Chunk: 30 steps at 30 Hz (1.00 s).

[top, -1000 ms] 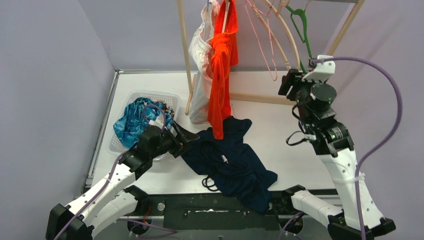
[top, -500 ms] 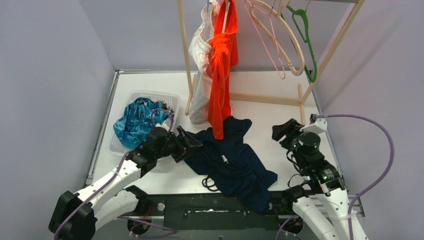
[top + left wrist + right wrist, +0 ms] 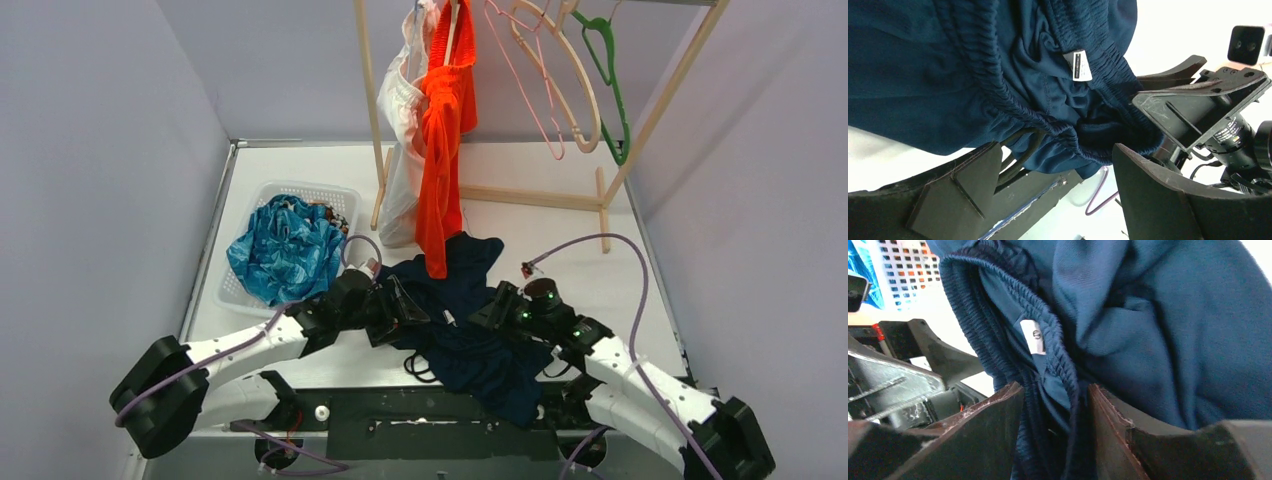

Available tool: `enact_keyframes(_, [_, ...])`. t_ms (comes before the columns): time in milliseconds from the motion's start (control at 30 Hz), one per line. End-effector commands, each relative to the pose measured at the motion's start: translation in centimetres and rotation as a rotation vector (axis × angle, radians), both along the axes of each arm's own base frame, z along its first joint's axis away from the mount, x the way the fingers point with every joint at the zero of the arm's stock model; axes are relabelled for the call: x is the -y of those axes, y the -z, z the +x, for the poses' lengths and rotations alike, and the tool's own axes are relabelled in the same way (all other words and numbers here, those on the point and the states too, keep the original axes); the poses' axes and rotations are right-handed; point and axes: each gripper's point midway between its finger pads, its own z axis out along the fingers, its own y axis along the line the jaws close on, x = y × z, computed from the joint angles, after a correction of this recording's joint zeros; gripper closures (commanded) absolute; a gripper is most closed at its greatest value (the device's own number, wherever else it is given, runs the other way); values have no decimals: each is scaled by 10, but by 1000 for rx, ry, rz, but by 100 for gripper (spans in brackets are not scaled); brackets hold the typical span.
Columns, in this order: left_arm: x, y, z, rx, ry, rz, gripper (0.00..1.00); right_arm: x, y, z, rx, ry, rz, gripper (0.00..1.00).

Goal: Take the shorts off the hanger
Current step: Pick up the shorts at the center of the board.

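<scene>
Navy shorts [image 3: 470, 340] lie crumpled on the white table [image 3: 300, 165]. Left gripper [image 3: 1055, 170] stands wide around the waistband [image 3: 998, 95]; right gripper [image 3: 1055, 415] straddles it more narrowly, and whether it pinches cannot be told.

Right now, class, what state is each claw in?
Left claw: open, navy shorts lying in the gap.
Right claw: straddles those shorts; grip cannot be told.

Overhead camera looking down from the near side, wrist cameras close behind their jaws, all sharing navy shorts [image 3: 485, 370]
</scene>
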Motion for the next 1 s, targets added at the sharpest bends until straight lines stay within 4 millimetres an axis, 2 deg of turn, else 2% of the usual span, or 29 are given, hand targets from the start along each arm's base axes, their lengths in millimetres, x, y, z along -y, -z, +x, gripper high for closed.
enact_keyframes(0, [23, -7, 3, 19, -27, -103, 19, -42, -23, 15, 55, -87, 80, 56])
enact_keyframes(100, [27, -2, 3, -5, -43, -138, 19, -58, -18, 11, 60, -104, 85, 71])
enact_keyframes(167, [31, -3, 5, -8, -51, -157, 19, -69, -25, 10, 94, -95, 129, 83])
enact_keyframes(267, [32, -3, 13, 2, -75, -120, 19, -81, -32, 2, 119, -116, 205, 88])
enact_keyframes(500, [37, 4, 23, -1, -101, -102, 18, -93, -26, -21, 113, -212, 273, 89])
enact_keyframes(667, [34, 30, 25, -49, -88, 44, 18, -103, -24, -46, 133, -344, 307, 86])
enact_keyframes(767, [36, 34, 27, -57, -86, 51, 18, -104, -15, -59, 116, -409, 298, 87])
enact_keyframes(867, [36, 34, 30, -39, -89, 57, 18, -101, -5, -65, 100, -432, 269, 86])
enact_keyframes(967, [34, 41, 30, -35, -47, 146, 19, -99, -6, -64, 123, -447, 241, 85])
